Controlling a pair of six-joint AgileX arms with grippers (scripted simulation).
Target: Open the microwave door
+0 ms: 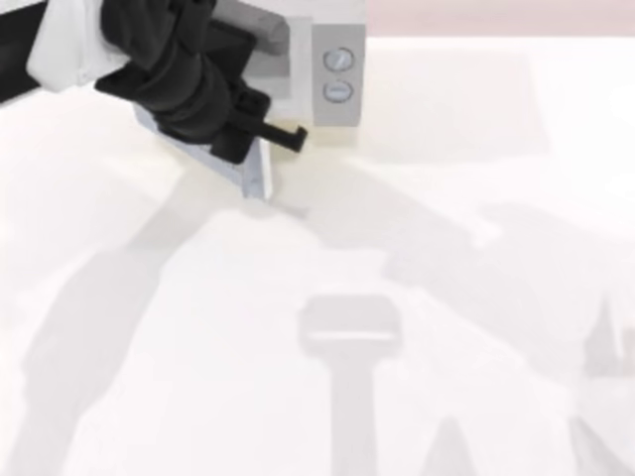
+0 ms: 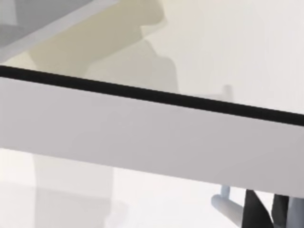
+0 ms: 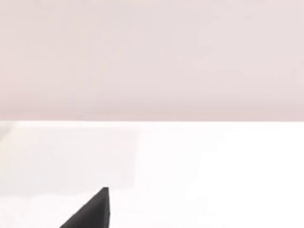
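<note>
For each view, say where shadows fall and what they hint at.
Top view: the table carries long grey arm-shaped shadows, one running under the left gripper by the microwave door. Left wrist view: a shadow falls behind the door. Right wrist view: only faint shading.

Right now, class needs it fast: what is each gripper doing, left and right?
Left gripper: at the swung-out microwave door, by the microwave; grip cannot be told.
Right gripper: not visible in the top view; state cannot be told.

Smooth matt-grey microwave door (image 1: 253,174); matt white table (image 1: 446,297).
</note>
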